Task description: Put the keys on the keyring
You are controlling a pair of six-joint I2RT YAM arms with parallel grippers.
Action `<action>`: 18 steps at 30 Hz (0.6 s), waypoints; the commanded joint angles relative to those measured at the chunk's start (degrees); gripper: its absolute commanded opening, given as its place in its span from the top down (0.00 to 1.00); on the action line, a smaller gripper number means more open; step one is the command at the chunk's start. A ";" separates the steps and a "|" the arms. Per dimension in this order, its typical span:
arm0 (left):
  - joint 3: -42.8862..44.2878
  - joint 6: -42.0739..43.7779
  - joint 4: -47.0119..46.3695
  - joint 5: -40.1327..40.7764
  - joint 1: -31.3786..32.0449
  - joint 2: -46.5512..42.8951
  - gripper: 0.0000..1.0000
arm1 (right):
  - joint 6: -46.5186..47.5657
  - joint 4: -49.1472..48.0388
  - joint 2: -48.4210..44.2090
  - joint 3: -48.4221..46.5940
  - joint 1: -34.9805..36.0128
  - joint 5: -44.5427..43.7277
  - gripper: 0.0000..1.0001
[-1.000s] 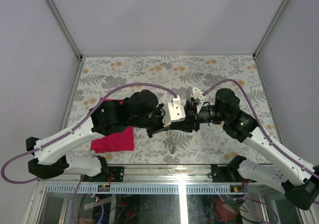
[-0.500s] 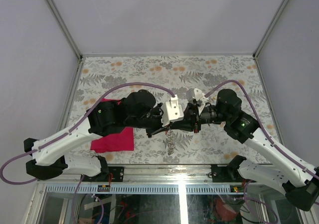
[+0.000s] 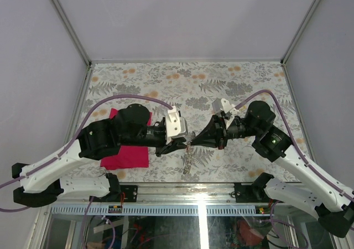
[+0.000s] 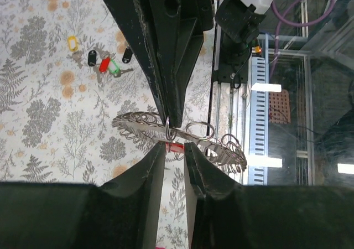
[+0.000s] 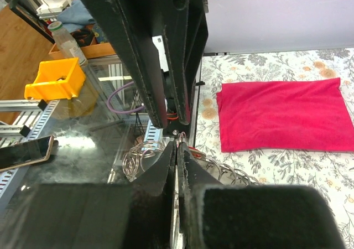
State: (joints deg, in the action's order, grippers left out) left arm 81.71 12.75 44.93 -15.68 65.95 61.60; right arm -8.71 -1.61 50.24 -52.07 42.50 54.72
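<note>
Now the left arm sits further toward the left of the top view than a second ago, its white wrist block drawn back from the centre, while the right arm sits slightly further from the middle. The left gripper (image 4: 173, 148) has its jaws a narrow gap apart at the bottom of its wrist view, with a small red key head showing just beyond the tips. The right gripper (image 5: 176, 145) has its fingers pressed together on the keyring (image 4: 142, 125). The keyring's silvery loops spread to either side of those dark fingertips and hang above the table (image 3: 221, 83). From above, the strand dangles below the point where the two grippers meet, at about the same spot as before. The loose keys (image 4: 105, 62), with yellow, black, red and green heads, lie in a cluster on the flowered surface in the upper left of the left wrist view. The magenta cloth (image 5: 282, 116) lies flat, partly under the left arm in the top view.
</note>
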 commanded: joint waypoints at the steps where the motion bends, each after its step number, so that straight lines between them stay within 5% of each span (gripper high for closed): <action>1: -2.55 -2.08 -8.73 -1.83 0.18 -2.23 0.77 | -3.00 -7.31 -2.11 -1.41 0.17 2.82 1.00; 18: -2.41 -1.77 -7.95 -1.59 0.21 -1.32 0.82 | -4.83 -9.08 -3.42 -2.51 0.21 3.66 1.00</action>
State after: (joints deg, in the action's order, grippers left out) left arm 78.72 11.20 39.44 -16.78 65.95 60.05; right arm -12.47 -5.96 48.77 -52.10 42.50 56.77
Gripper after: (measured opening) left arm 0.168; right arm 0.010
